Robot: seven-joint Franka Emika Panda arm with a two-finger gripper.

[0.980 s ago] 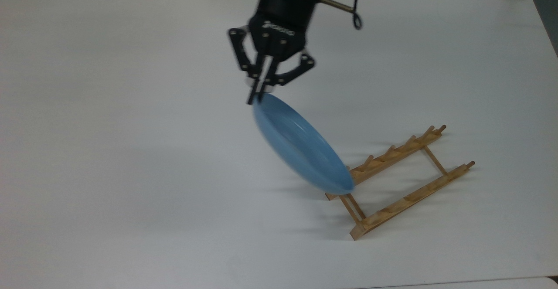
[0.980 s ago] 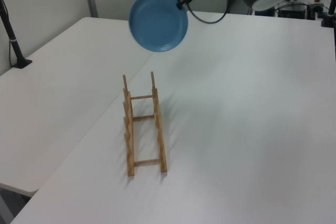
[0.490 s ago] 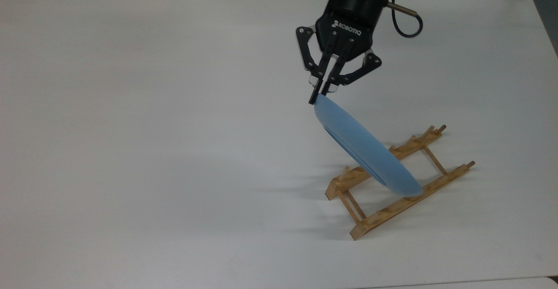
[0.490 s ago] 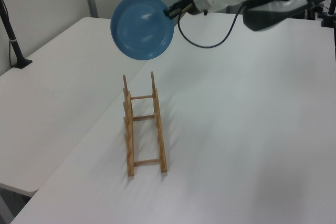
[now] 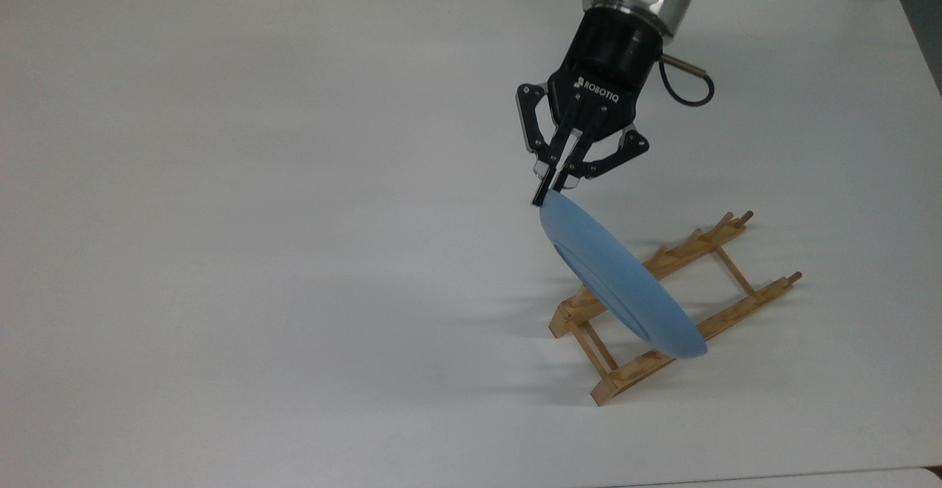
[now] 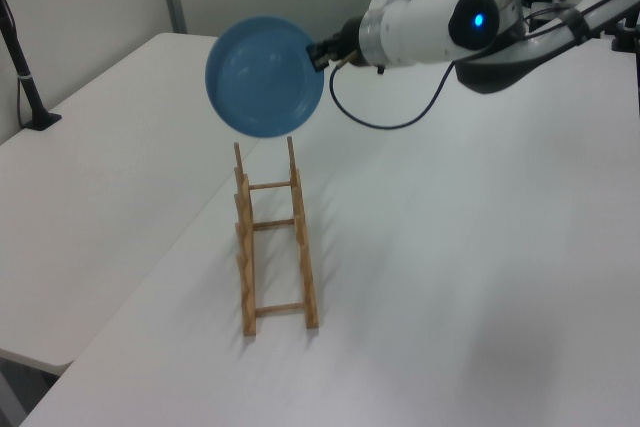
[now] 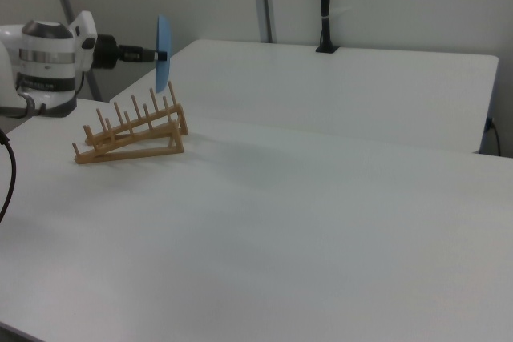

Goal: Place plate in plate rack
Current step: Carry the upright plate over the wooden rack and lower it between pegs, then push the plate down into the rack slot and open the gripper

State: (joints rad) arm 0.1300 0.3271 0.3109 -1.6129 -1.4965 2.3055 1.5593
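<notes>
Black two-finger gripper (image 5: pixel 548 192) pinches the round light-blue plate (image 5: pixel 614 282) by its rim, edge-on above the light-brown wooden peg rack (image 5: pixel 725 311). Grasp and carry done; lowering into a slot and release left.

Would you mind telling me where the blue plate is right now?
The plate hangs on edge in the air, held by its rim in the gripper, just above the far end of the plate rack in the left view.

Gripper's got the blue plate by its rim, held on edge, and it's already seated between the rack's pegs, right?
Not seated yet. The gripper does pinch the plate by its rim, and the plate is held on edge, but the left view and the right view show it hanging in the air above the plate rack, clear of the pegs. It is not resting between them.
</notes>
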